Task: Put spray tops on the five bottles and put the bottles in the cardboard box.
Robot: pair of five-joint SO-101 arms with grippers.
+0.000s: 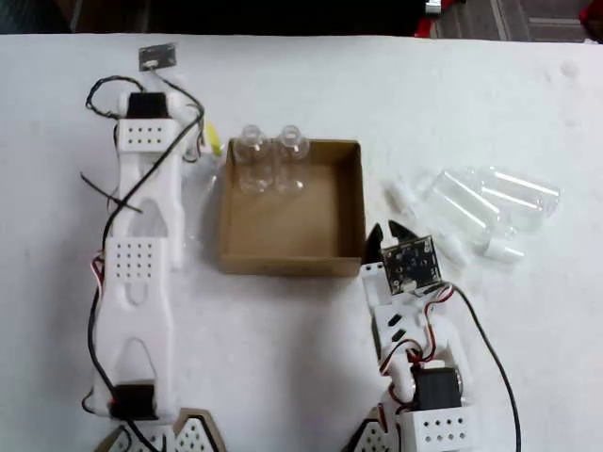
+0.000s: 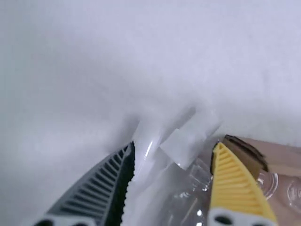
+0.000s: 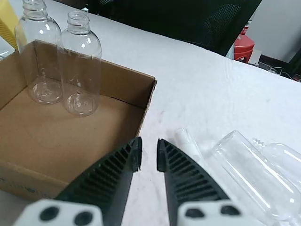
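The left pincer (image 2: 174, 147) was open over a clear bottle (image 2: 183, 188), grey finger on one side and yellow finger on the other. A pale, whitish top (image 2: 188, 136) on the bottle pointed out past the fingertips. In the high view this pincer (image 1: 213, 141) sat just beside the far left corner of the cardboard box (image 1: 287, 266), low over the white desk (image 1: 301, 358).

The right pincer (image 3: 148, 150) was narrowly parted, with only a slim gap between its black fingers and nothing in it. It hovered off the near right corner of the box, seen from above at (image 1: 389, 235).

Inside the box, two clear bottles (image 1: 252, 160) (image 1: 290, 160) stood upright side by side against the far wall toward the left corner. Their necks were open and bore no tops. The right wrist view showed the same pair (image 3: 40, 56) (image 3: 80, 66) on the brown floor of the box.

To the right of the box, well apart from it, more clear bottles (image 1: 462, 202) (image 1: 518, 193) lay on their sides on the desk, close together. Small white spray tops (image 1: 400, 196) (image 1: 504, 250) lay loose beside them. One of these tops (image 3: 186, 141) lay just beyond the right pincer's tips, next to a lying bottle (image 3: 244, 165).
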